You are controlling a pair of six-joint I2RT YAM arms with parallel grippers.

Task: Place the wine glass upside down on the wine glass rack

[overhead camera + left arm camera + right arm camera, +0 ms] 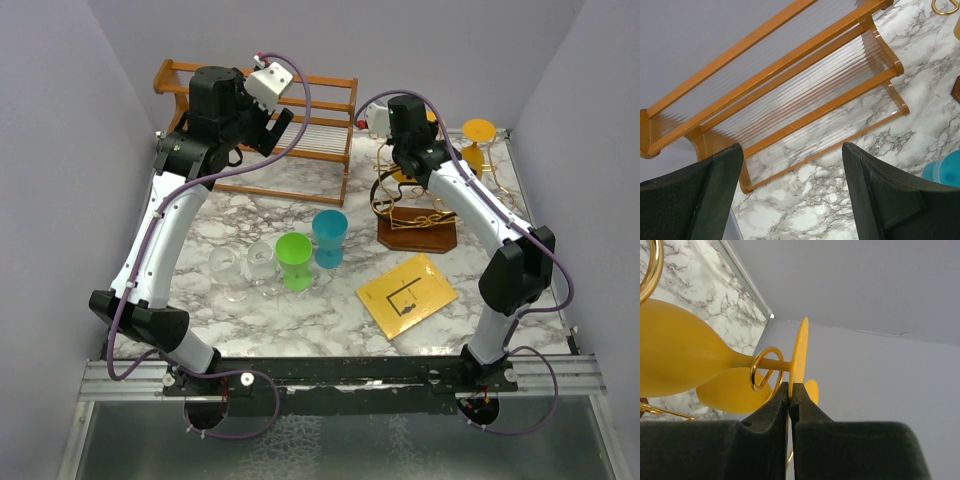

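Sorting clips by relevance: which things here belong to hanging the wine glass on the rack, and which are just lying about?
Job: yellow wine glass; gold wire rack; right gripper, shut on the glass's foot.

Lying about: wooden shelf; clear glasses; green glass; blue glass; yellow card; second yellow glass at the rack; left gripper, open and empty.

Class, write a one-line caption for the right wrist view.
Right gripper pinches the foot of a yellow plastic wine glass, its stem through a gold wire rack loop.

Yellow wine glass (685, 352), gold wine glass rack (418, 236), white-and-grey marbled table (290, 195).
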